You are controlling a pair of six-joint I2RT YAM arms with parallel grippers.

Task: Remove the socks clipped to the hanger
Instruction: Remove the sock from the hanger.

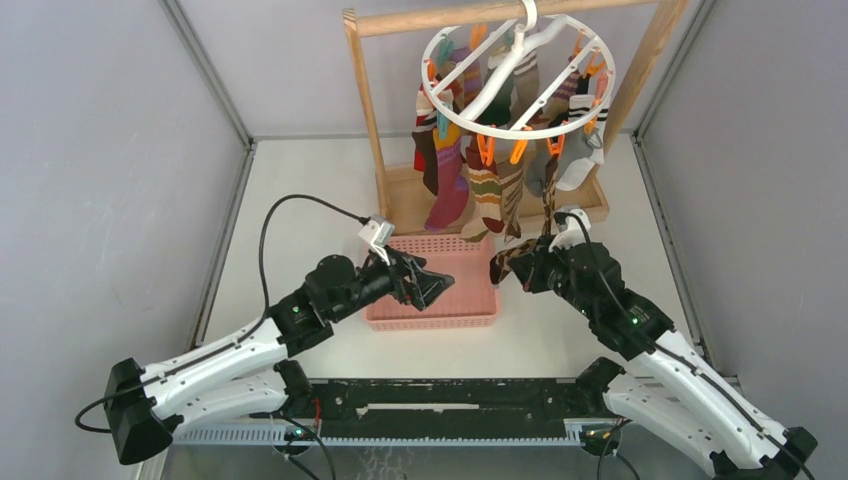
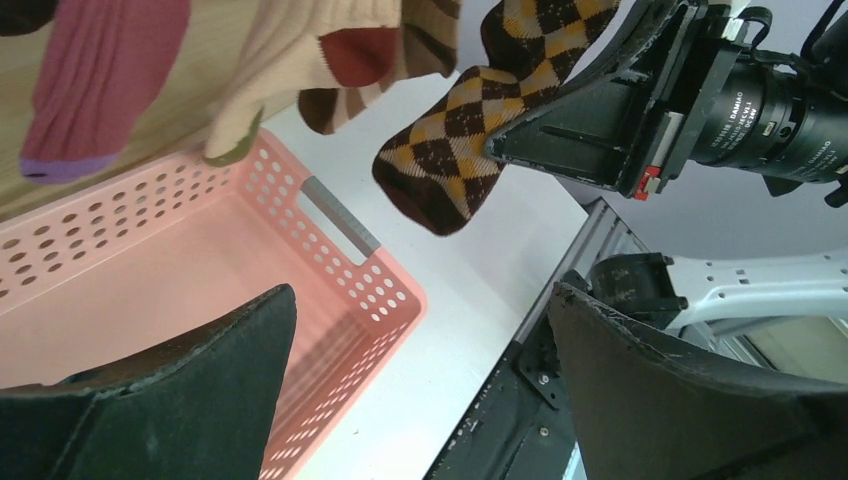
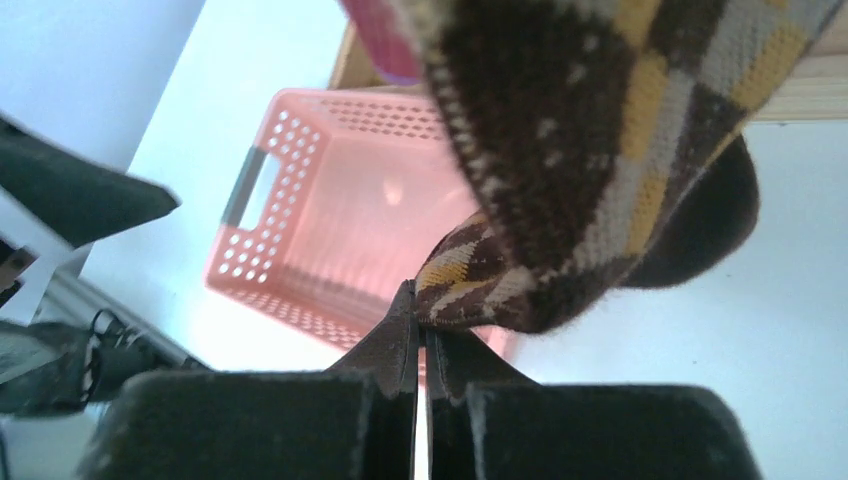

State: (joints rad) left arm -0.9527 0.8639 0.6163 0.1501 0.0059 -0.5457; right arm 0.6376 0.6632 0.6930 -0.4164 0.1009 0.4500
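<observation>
A round white plastic hanger (image 1: 507, 78) hangs by its hook from the top bar of a wooden rack (image 1: 365, 110) at the far side of a white table (image 1: 310, 165). Orange and teal clips line its rim, and many socks (image 1: 487, 190) dangle from them, striped, maroon, grey, white and others, crowded together. A pink perforated basket (image 1: 468, 285) sits on the table just in front of the rack's base.

The right gripper (image 1: 527, 272) is beside the basket's right end, below the hanger. Its fingers are pressed together on the foot of a brown and yellow argyle sock (image 1: 507, 262), which stretches from the gripper up toward the ring's near rim. The right wrist view shows the foot pinched between the fingertips, with the rest of the sock filling the view above. Whether the clip at the top grips the sock cannot be told from these views.

The left gripper (image 1: 425, 283) hovers over the basket with its fingers spread wide and nothing between them.

The task looks to be at an early stage. No sock is visible in the parts of the basket that show, and the ring looks full. The step in hand appears to be pulling the argyle sock free. Every other sock on the hanger is yet to be removed.
</observation>
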